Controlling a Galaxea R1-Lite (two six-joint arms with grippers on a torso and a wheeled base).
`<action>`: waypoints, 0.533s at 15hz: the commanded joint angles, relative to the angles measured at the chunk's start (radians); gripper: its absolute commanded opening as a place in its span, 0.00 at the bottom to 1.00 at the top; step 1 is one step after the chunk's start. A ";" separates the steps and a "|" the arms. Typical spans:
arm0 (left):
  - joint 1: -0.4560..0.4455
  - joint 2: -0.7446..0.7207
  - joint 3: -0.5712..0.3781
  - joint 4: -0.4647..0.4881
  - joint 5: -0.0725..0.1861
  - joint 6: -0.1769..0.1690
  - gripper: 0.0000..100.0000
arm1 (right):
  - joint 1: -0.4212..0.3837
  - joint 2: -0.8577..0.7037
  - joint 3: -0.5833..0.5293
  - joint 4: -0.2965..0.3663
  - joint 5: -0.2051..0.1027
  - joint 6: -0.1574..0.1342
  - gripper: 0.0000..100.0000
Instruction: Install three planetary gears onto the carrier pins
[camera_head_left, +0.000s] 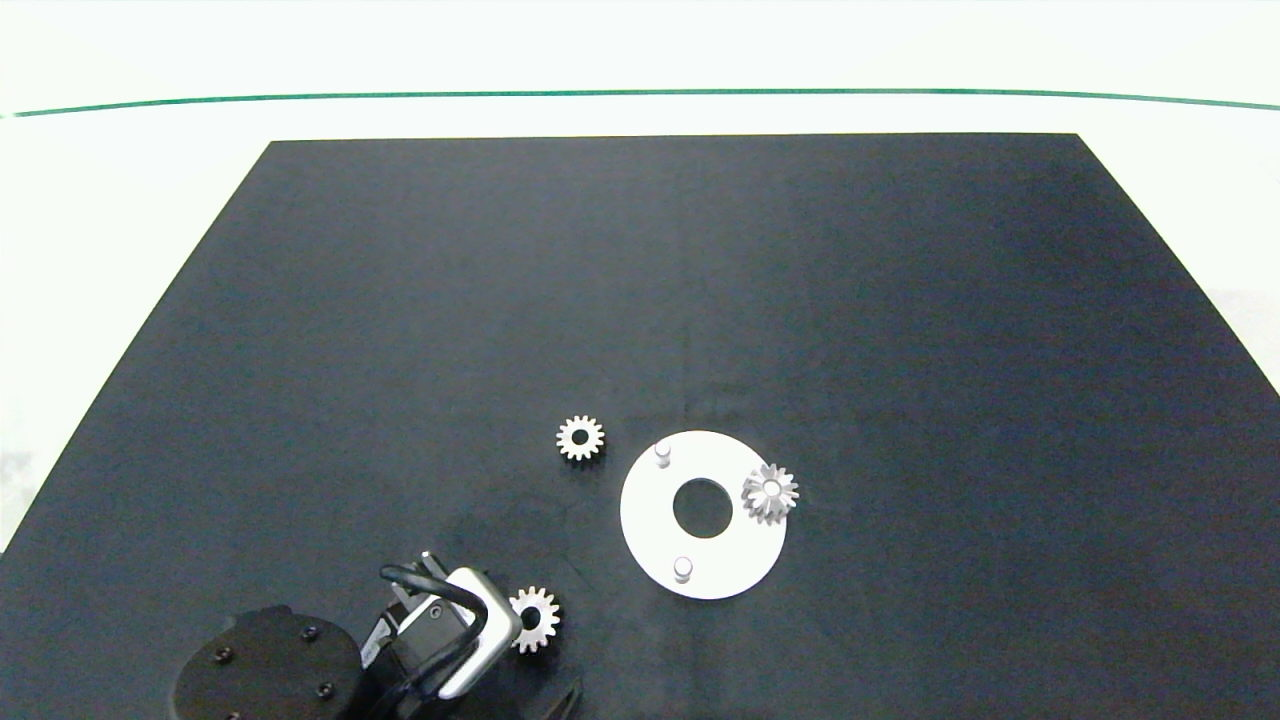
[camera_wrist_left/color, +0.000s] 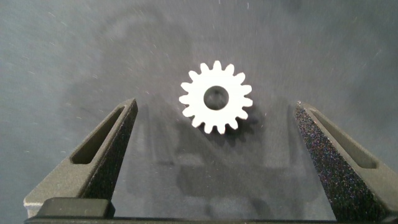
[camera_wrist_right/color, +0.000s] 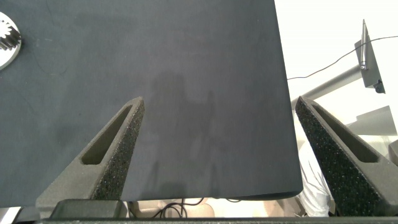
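I've got the left gripper (camera_wrist_left/color: 214, 155) spread wide over a loose planetary gear (camera_wrist_left/color: 216, 97) lying flat on the black mat (camera_head_left: 400, 330), ready to pinch; one gear (camera_head_left: 770, 492) sits on the carrier disc (camera_head_left: 650, 520), two pins (camera_head_left: 662, 452) bare; right gripper (camera_wrist_right/color: 217, 158) spread, idle

Two silvery-white planetary gears (camera_head_left: 580, 438) with dark centre holes lie on a plain matte black mat (camera_head_left: 400, 300). The ring-shaped disc (camera_head_left: 650, 520) and its carrier pins (camera_head_left: 662, 453) are white. The surrounding counter (camera_head_left: 100, 200) is white, crossed by a thin green line (camera_head_left: 400, 97).
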 joint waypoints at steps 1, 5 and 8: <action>0.000 0.022 -0.002 -0.004 0.005 0.001 1.00 | 0.002 0.004 -0.001 0.004 0.005 -0.002 1.00; 0.002 0.021 -0.008 -0.006 0.008 0.001 0.93 | 0.002 0.004 0.000 0.005 0.008 -0.002 1.00; 0.002 0.021 -0.027 -0.003 0.008 0.000 0.87 | 0.002 0.003 0.000 0.005 0.009 -0.002 1.00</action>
